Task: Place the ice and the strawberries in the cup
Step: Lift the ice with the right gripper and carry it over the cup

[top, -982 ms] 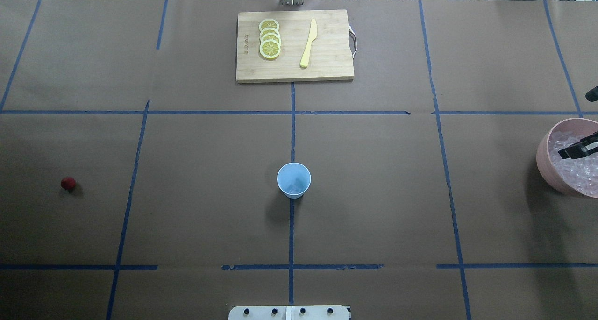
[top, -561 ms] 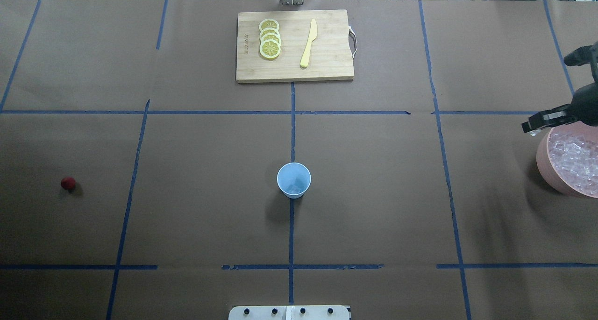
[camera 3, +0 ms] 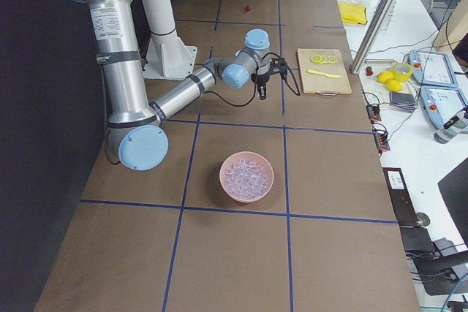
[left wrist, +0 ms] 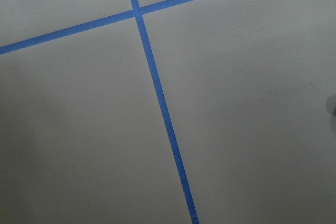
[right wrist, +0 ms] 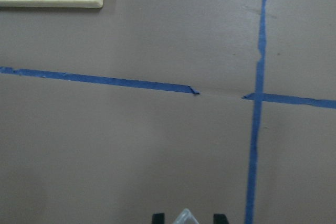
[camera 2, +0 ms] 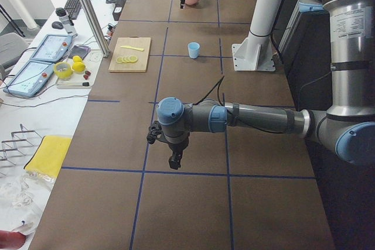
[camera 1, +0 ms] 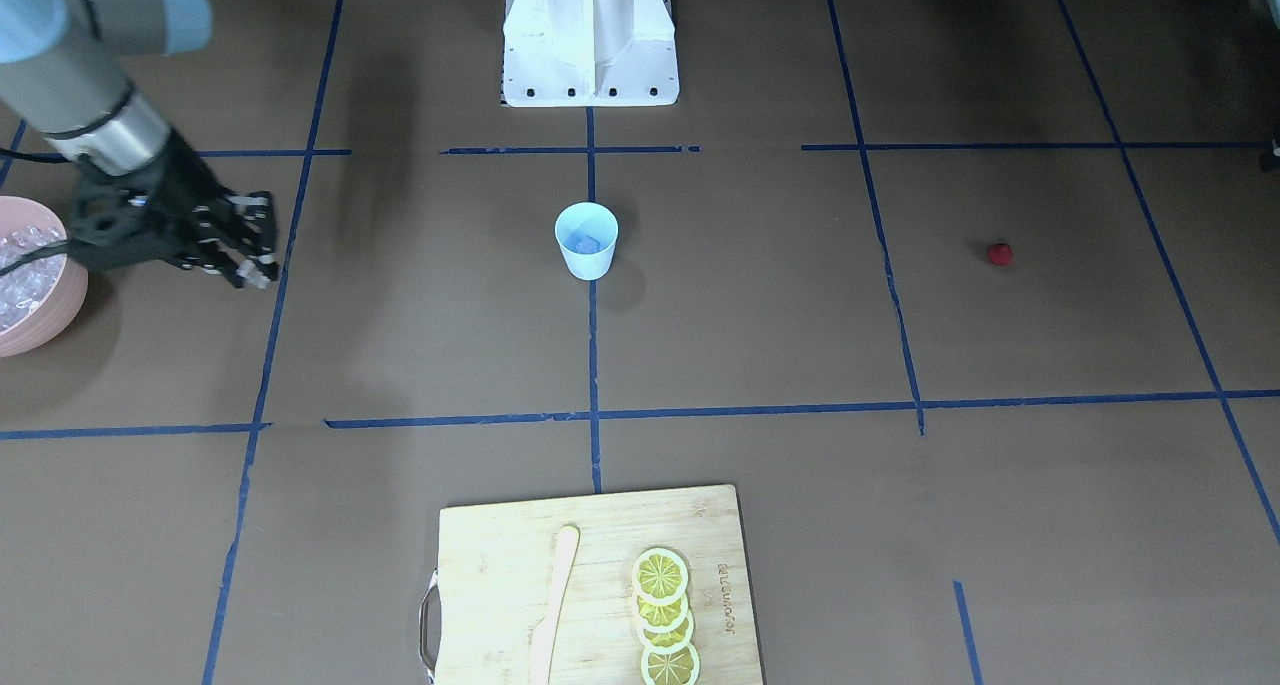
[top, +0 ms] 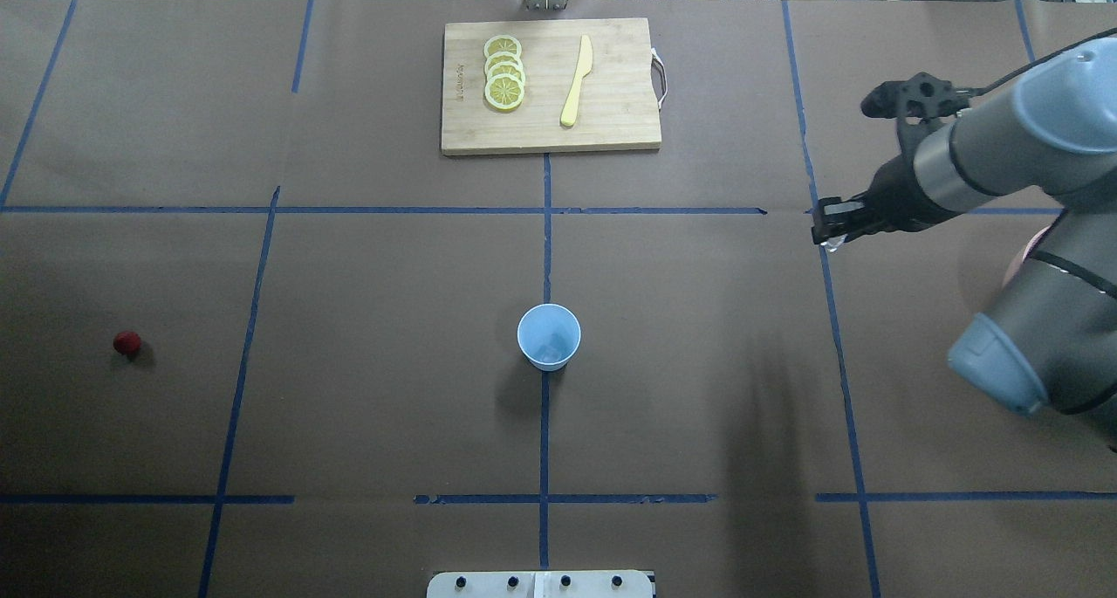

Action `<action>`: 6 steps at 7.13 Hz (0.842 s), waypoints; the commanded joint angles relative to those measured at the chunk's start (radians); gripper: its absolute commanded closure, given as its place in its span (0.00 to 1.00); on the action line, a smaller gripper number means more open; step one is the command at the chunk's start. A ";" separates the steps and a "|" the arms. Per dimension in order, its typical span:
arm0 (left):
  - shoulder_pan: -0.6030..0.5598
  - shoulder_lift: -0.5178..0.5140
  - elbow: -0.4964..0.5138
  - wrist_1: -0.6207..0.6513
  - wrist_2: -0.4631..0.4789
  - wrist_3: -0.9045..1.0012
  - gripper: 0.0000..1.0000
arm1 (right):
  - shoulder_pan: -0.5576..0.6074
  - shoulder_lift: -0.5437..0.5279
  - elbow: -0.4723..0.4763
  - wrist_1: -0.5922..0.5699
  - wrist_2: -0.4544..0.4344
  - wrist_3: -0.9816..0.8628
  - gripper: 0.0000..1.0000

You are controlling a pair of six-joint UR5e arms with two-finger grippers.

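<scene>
**Clear cube pinched in the right gripper, short of the cup**

A small glassy cube (right wrist: 184,216) is sitting between the right gripper's (top: 826,233) two black fingertips, which are pressing on it from either side. Only its top is showing at the wrist view's lower edge. It is hanging above the brown paper table (top: 698,319), near a crossing of blue tape (right wrist: 264,19), well apart from the cup (top: 549,336).

The cup, light-blue tapered plastic, is standing upright at the table's middle. Something pale is lying at its bottom, possibly ice, though it is too small to be sure. The strawberry (top: 127,343), a tiny round dark-red berry, is lying far off on the robot's left. The ice (camera 3: 247,175) is lying heaped in a round pink bowl (camera 3: 247,199) on the right.

Since 0.6 s ago the gripper has been travelling from the bowl's far rim inward to the tape, and the arm is now covering nearly all of the bowl in the overhead view. Cup and strawberry are lying where they were.

The left gripper (camera 2: 174,162) is showing only in the side view, pointing down; I cannot tell whether it is spread or closed. A bamboo board (top: 611,127) is carrying lemon slices (top: 504,72) and a pale knife (top: 577,81).
</scene>
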 commanded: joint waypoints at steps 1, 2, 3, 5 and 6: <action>0.000 -0.001 -0.001 0.000 0.000 0.000 0.00 | -0.170 0.211 -0.011 -0.218 -0.138 0.145 0.99; 0.000 -0.001 0.000 0.000 0.000 0.000 0.00 | -0.230 0.274 -0.014 -0.231 -0.187 0.232 0.99; 0.000 -0.001 0.002 0.000 0.000 0.000 0.00 | -0.290 0.327 -0.016 -0.260 -0.232 0.341 0.98; 0.000 -0.001 0.008 0.000 0.000 0.000 0.00 | -0.369 0.497 -0.118 -0.358 -0.306 0.438 0.98; 0.000 -0.001 0.009 0.001 0.000 0.000 0.00 | -0.395 0.555 -0.185 -0.359 -0.327 0.466 0.98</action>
